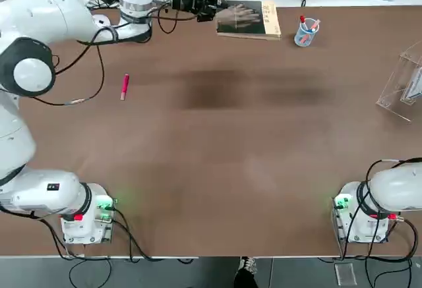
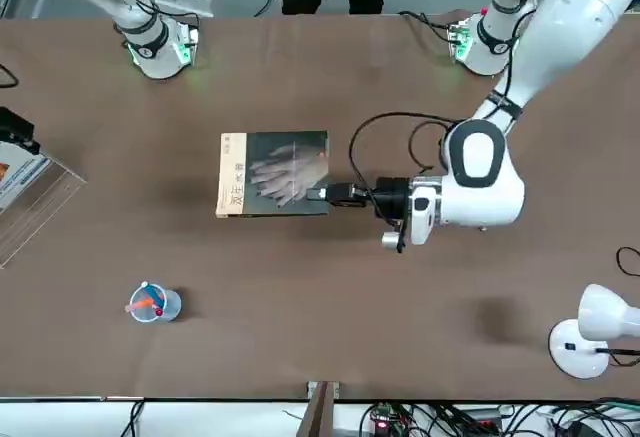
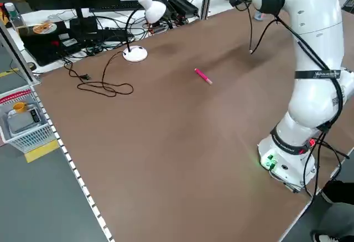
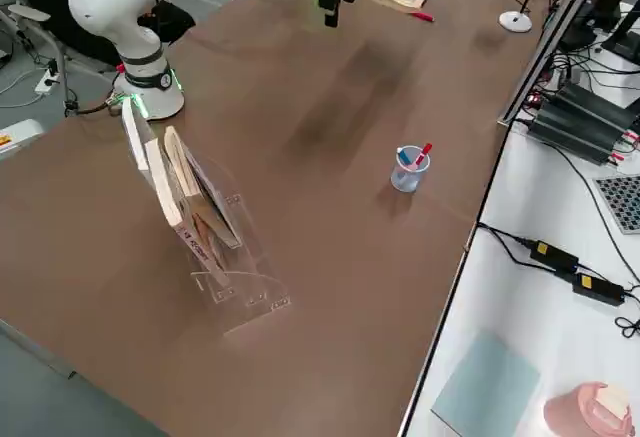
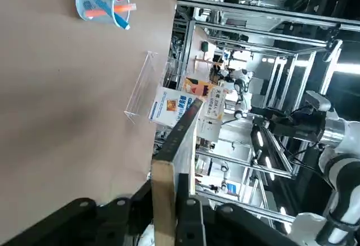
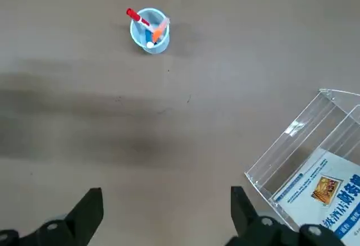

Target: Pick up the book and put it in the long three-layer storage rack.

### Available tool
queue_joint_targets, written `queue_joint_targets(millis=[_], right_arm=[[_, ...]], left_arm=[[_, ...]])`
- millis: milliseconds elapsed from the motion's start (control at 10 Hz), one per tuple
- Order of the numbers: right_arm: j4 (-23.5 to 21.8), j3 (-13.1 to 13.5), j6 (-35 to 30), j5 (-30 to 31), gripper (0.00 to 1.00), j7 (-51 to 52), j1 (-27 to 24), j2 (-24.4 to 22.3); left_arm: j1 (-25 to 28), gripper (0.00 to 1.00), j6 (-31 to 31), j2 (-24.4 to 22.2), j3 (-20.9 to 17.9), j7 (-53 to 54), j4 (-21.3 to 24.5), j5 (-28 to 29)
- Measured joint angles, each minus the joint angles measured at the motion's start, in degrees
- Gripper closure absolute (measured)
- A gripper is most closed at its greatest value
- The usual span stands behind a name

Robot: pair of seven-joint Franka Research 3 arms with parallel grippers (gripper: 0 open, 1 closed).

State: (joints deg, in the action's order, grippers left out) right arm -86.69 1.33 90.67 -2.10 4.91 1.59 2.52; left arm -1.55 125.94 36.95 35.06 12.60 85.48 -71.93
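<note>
Closed left gripper (image 5: 175, 201) nearest the wrist camera, gripping the book (image 1: 247, 19) at the top view's upper center, above the brown worktop (image 1: 217, 143), wide-open right gripper (image 6: 167, 215), apart from the clear storage rack (image 1: 402, 90) at right.

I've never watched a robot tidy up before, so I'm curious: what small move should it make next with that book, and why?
Probably the left gripper should ease the book sideways toward the clear rack: its fingers already grip the book by one edge, up off the table, while the rack stands over on the robot's right.
</note>
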Motion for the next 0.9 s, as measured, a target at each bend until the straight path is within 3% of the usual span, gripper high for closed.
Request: queue_joint_targets(millis=[500,900], right_arm=[[-2.2,0.7,6.3,-6.6,0.0,-0.2,0.0,4.8],[-3.3,4.4,7.3,-21.8,0.0,2.4,-0.2,7.5]], left_arm=[[-3.5,0.96,2.6,1.1,0.0,0.8,-1.7,0.0],[-4.9,0.96,3.3,3.0,0.0,3.0,-3.3,0.0]])
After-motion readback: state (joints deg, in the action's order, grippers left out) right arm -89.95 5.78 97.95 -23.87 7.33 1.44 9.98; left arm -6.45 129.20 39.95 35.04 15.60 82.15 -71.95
